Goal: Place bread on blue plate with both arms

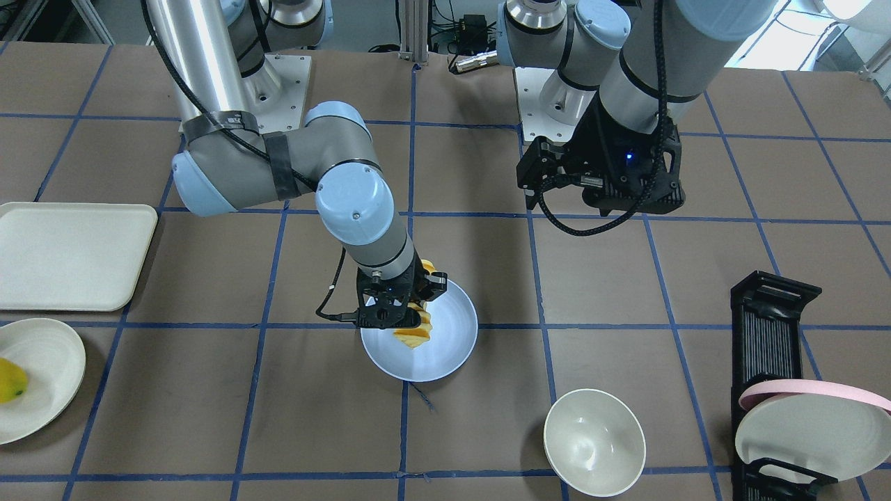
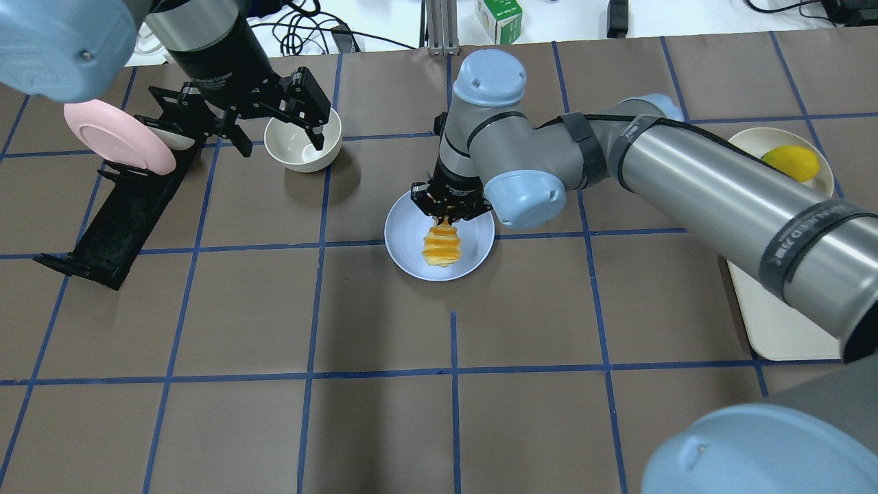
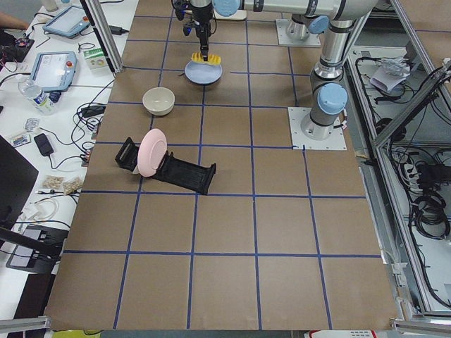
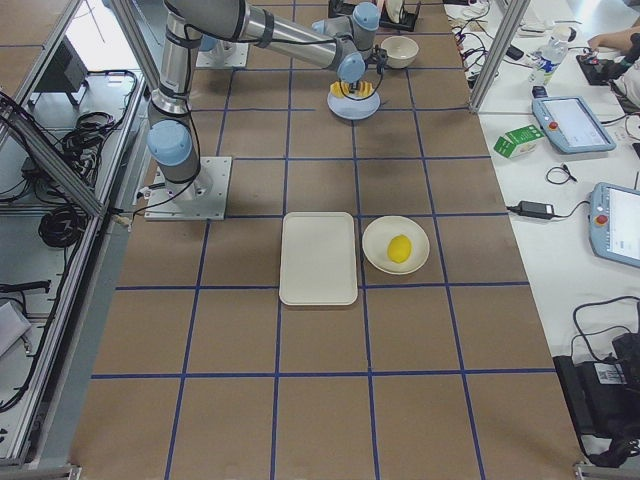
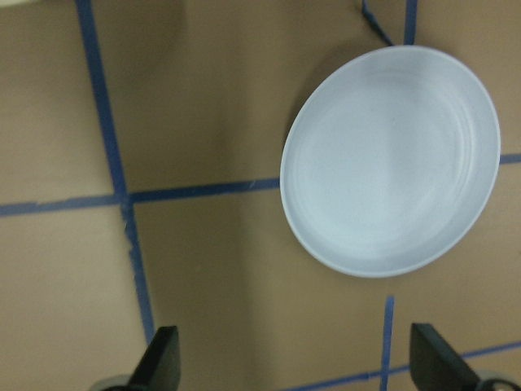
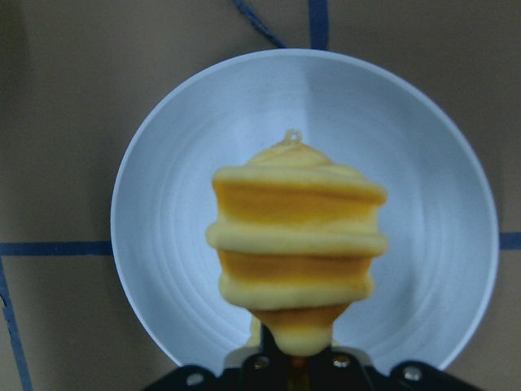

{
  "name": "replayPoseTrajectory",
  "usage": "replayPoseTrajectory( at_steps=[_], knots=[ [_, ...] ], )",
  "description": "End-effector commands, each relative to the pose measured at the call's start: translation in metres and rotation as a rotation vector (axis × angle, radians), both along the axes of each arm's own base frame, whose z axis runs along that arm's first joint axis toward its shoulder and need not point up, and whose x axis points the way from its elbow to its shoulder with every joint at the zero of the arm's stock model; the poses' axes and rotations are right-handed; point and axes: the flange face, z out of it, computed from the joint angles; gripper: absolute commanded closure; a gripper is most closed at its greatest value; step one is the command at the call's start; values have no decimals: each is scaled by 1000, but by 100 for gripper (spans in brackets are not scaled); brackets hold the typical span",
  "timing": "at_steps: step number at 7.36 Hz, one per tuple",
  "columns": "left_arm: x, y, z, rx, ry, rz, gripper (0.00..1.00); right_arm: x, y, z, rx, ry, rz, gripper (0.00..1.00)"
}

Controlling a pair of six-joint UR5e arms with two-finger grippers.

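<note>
The blue plate (image 1: 454, 332) lies mid-table; it also shows in the overhead view (image 2: 403, 241) and the right wrist view (image 6: 163, 244). My right gripper (image 1: 411, 306) is shut on the middle of the bread (image 1: 415, 337), an orange-and-cream ridged loaf. The bread (image 2: 442, 245) hangs about level over the plate's middle (image 6: 297, 244); I cannot tell whether it touches the plate. My left gripper (image 2: 278, 137) is open and empty, raised high near the off-white bowl (image 2: 302, 144). The left wrist view shows a bare plate (image 5: 391, 163) beyond the spread fingers (image 5: 163, 362).
The bowl (image 1: 594, 442) sits right of the plate in the front view. A black dish rack (image 1: 773, 327) holds the pink-rimmed cream plate (image 1: 814, 424). A cream tray (image 1: 69, 254) and a white plate (image 1: 49, 369) with a yellow fruit (image 1: 10, 381) lie at the other end.
</note>
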Motion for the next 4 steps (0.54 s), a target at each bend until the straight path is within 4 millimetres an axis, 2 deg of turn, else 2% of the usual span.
replayPoseTrajectory(
  at_steps=[1,2,3,4],
  knots=[
    [4,4,9,-54,-43,8,0,11,4,-21,12,10,19,44],
    [-1,7,6,-51,-44,0,0,12,2,-20,8,12,18,24],
    [-1,8,7,-50,-44,36,0,12,-1,-17,1,10,15,12],
    [-1,6,6,-53,-45,76,0,12,-4,-13,-7,10,15,8]
  ],
)
